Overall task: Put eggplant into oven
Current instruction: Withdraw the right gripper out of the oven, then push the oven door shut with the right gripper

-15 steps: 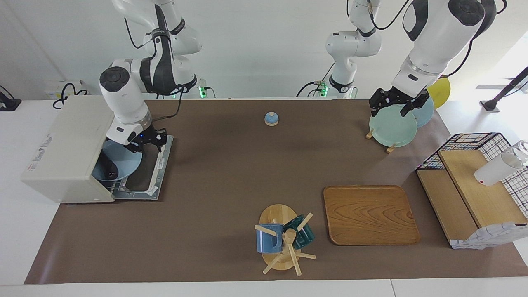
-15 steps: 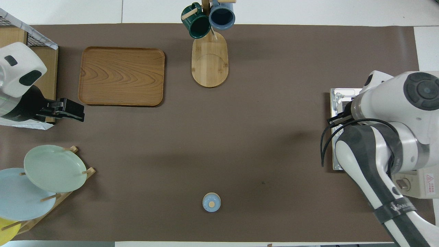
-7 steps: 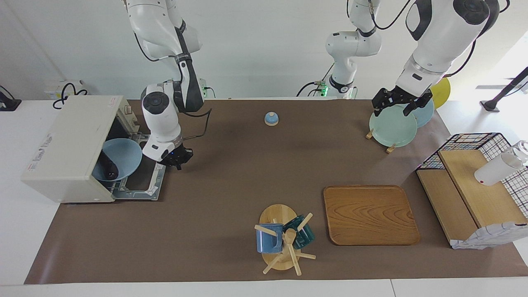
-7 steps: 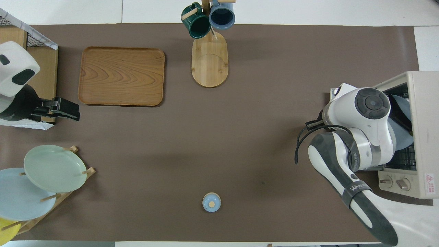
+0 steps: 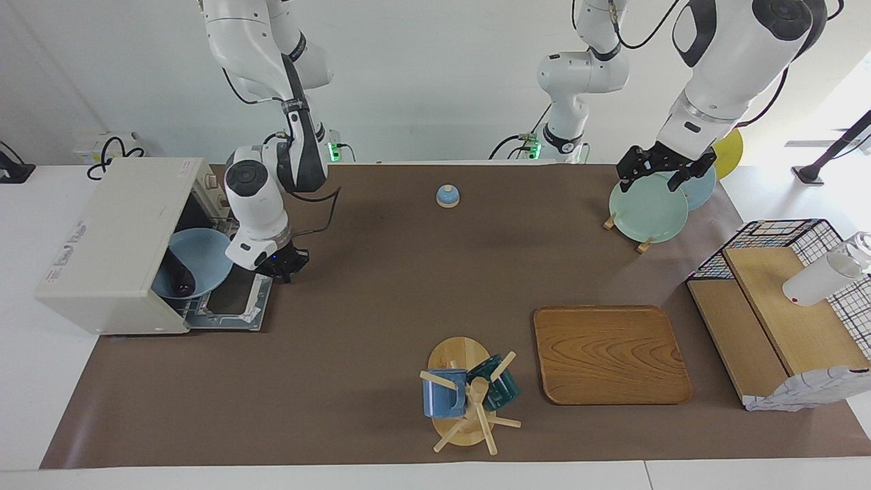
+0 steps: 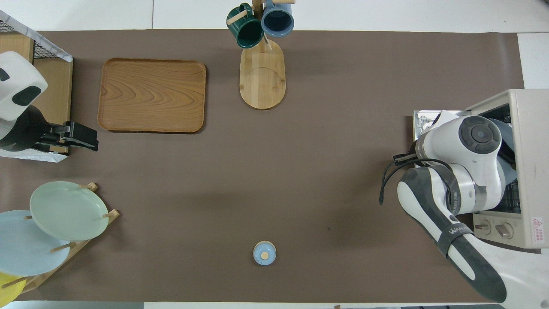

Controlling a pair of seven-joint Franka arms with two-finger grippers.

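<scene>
The right gripper (image 5: 284, 267) hung over the outer edge of the oven's (image 5: 112, 245) dropped door; whether its fingers were parted I cannot tell. The eggplant (image 5: 178, 278) lay in a blue plate (image 5: 197, 262) inside the oven, at the right arm's end of the table. The left gripper (image 5: 663, 171) waited, fingers spread, over the table near the green plate (image 5: 648, 209).

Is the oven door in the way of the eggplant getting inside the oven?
No. The oven door lies folded down, flat and open. The eggplant already lies on a blue plate that sits partly inside the oven's mouth, sticking out over the door. The right tool hangs over the door's edge, apart from the plate.
</scene>
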